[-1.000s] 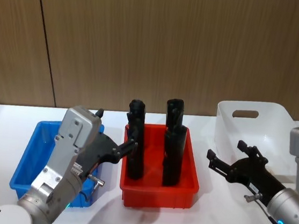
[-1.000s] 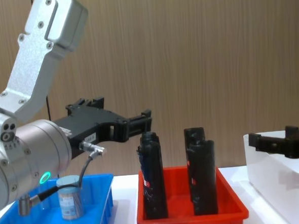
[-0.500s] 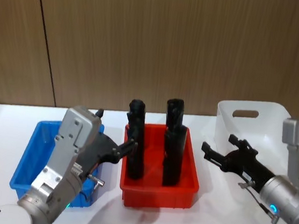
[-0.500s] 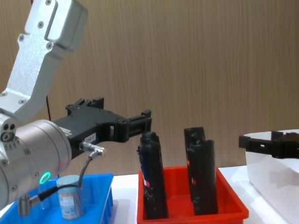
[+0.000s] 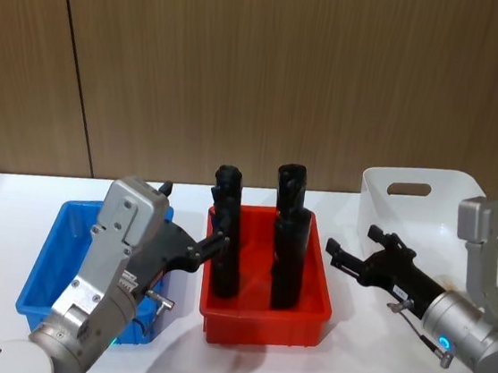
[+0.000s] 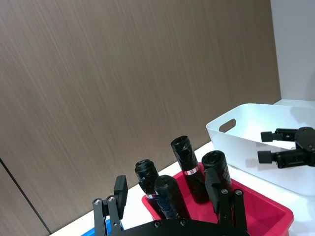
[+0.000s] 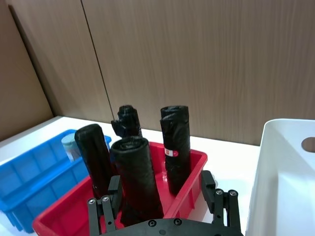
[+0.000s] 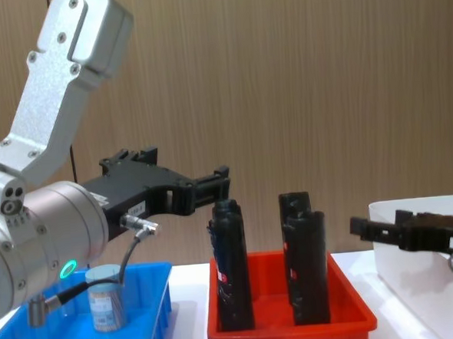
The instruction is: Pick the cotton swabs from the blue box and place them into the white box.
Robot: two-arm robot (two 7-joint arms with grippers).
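Nearest on the left, the left claw (image 8: 212,187) hangs above the blue box (image 5: 47,262), its fingers spread apart and empty, its tips reaching toward the near-left black cylinder (image 8: 231,265) in the red tray (image 5: 263,319). Below it, one tub of the cotton swabs (image 8: 107,298) stands upright in the blue box at the left of the table (image 5: 238,365). To take it cleanly, my judgement is that this claw should draw back from the red tray, tip downward, centre over the grey-blue lid and close on the tub's sides without pressing it against the box wall. On the right, the right claw (image 5: 355,258) is also parted and empty, held low between the red tray and the white box (image 5: 390,212), pointing left toward the tray; it looks well placed to stay out of the way or to receive, though which arm is meant to pick I cannot tell. The carry to the white box has to clear the tall black cylinders, so a high lift seems wise. As for writing, the tub's label is too small to read, and the red-and-white bands on the cylinders (image 6: 190,171) carry nothing legible.
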